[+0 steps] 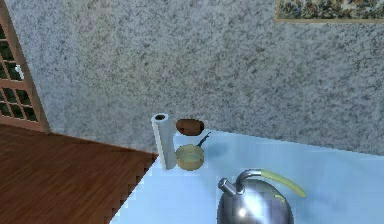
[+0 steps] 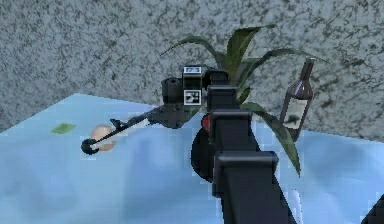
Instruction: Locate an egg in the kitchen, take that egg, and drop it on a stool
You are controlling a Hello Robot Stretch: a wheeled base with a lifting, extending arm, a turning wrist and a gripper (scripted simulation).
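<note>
In the arm side view the arm (image 2: 245,170) rises as a dark square bar from the bottom edge and reaches out over the pale blue tabletop (image 2: 60,185) toward its far edge. At the arm's far end stand two white marker squares (image 2: 190,96). From there the dark body of the jaws turns to the view's left, and the thin fingers (image 2: 130,124) slope down toward the tabletop's far left corner. A small, pale brown, rounded thing with the shape and colour of an egg (image 2: 104,134) lies on the tabletop just at the finger ends. I cannot tell if they touch it, and I cannot tell whether the jaws hold anything. How the jaws stand, spread or pressed together, the pictures also do not show. A small green scrap (image 2: 63,128) lies closer to the tabletop's left edge. Behind the arm, along the far edge, there are a plant (image 2: 240,55) with long green leaves and a dark bottle (image 2: 297,98), upright against the speckled grey wall (image 2: 90,40). In the forward view a white paper roll (image 1: 159,141) stands upright at the tabletop's (image 1: 330,165) far left corner. Just beside it are a yellowish bowl (image 1: 190,157) and a brown lump (image 1: 189,125). A metal kettle (image 1: 252,200) stands at the near edge, and wooden floor (image 1: 60,175) lies to the left.
</note>
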